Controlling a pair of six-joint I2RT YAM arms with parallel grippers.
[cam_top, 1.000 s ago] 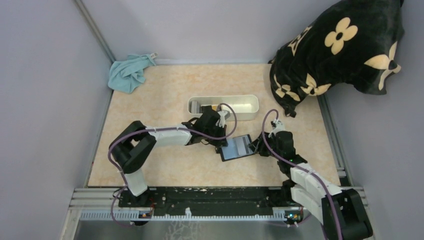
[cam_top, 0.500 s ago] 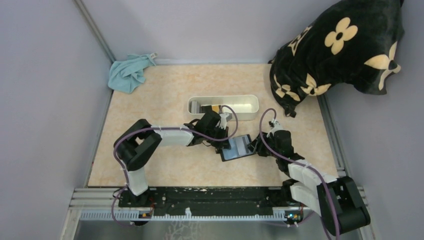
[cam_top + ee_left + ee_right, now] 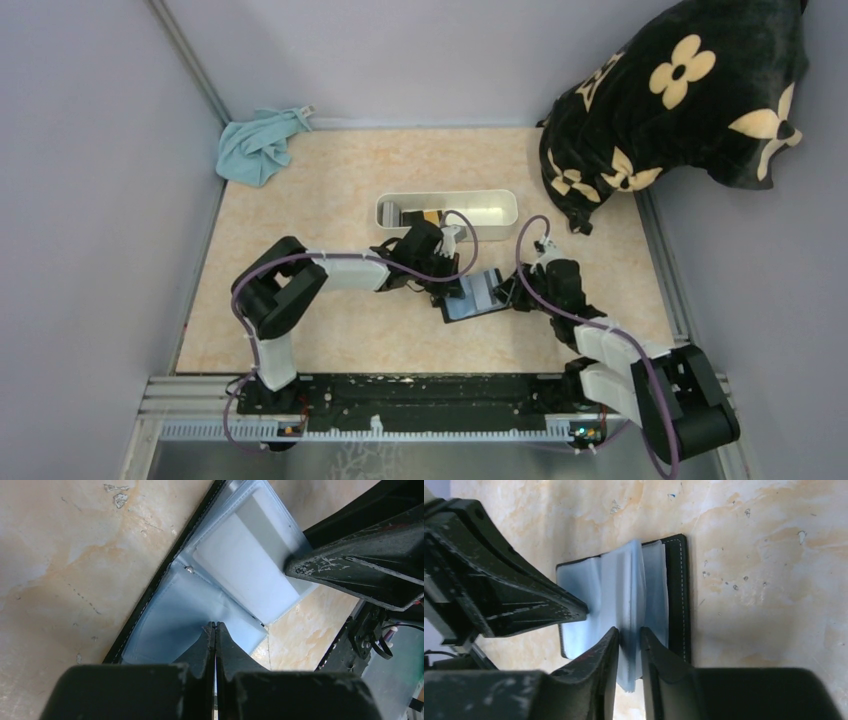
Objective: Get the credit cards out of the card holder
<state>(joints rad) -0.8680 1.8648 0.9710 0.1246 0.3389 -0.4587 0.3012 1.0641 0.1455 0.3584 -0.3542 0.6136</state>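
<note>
The black card holder (image 3: 474, 297) lies open on the table, its grey-blue sleeves facing up. In the left wrist view a pale card (image 3: 240, 565) sits inside a sleeve of the holder (image 3: 165, 615). My left gripper (image 3: 452, 284) is shut, and its tips (image 3: 215, 625) press down on the left sleeve page. My right gripper (image 3: 512, 293) comes in from the right. Its jaws (image 3: 628, 632) are closed on a raised bundle of blue sleeves (image 3: 629, 590) near the holder's black cover (image 3: 678, 595). I cannot tell whether cards are in that bundle.
A white oblong tray (image 3: 500, 206) with small items stands just behind the grippers. A teal cloth (image 3: 258, 146) lies at the back left corner. A black flowered cushion (image 3: 690, 90) fills the back right. Grey walls close in both sides.
My left gripper has moved a little on the holder. My right gripper has edged left along with the sleeves. The holder has barely shifted.
</note>
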